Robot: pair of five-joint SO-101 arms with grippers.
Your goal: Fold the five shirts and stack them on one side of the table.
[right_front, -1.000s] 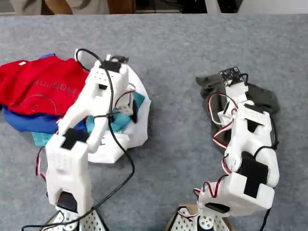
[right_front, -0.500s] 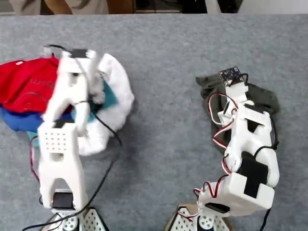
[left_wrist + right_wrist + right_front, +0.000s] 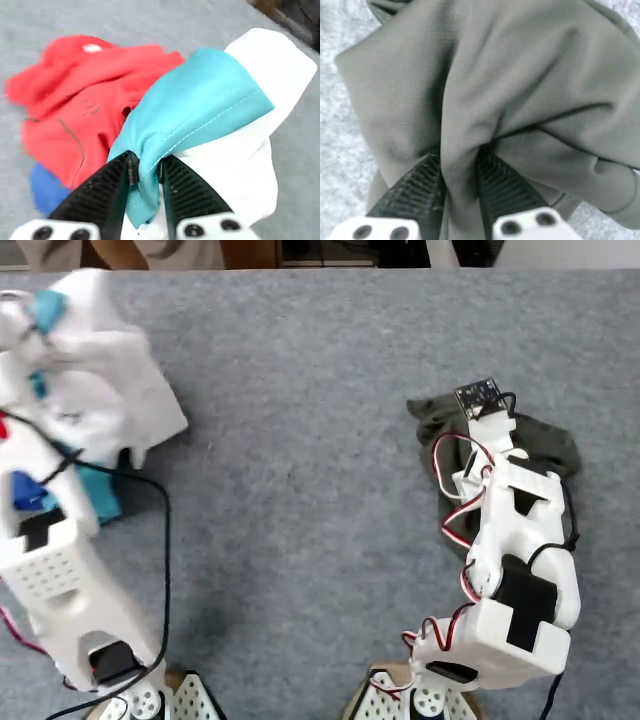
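We see our left gripper (image 3: 146, 170) holding up a fold of the teal shirt (image 3: 200, 100), which stretches straight out from the jaws with the white shirt (image 3: 270, 60) bunched round it, at the far left corner of the table (image 3: 320, 390), above the red shirt (image 3: 75, 95). Our right gripper (image 3: 460, 167) pinches a ridge of the crumpled olive shirt (image 3: 520, 75), which lies on the table's right side, long axis running across it

A pile (image 3: 100, 390) of shirts was heaped at the far left of the table (image 3: 320, 490); one shirt (image 3: 548, 445) was laid at the right, well apart.
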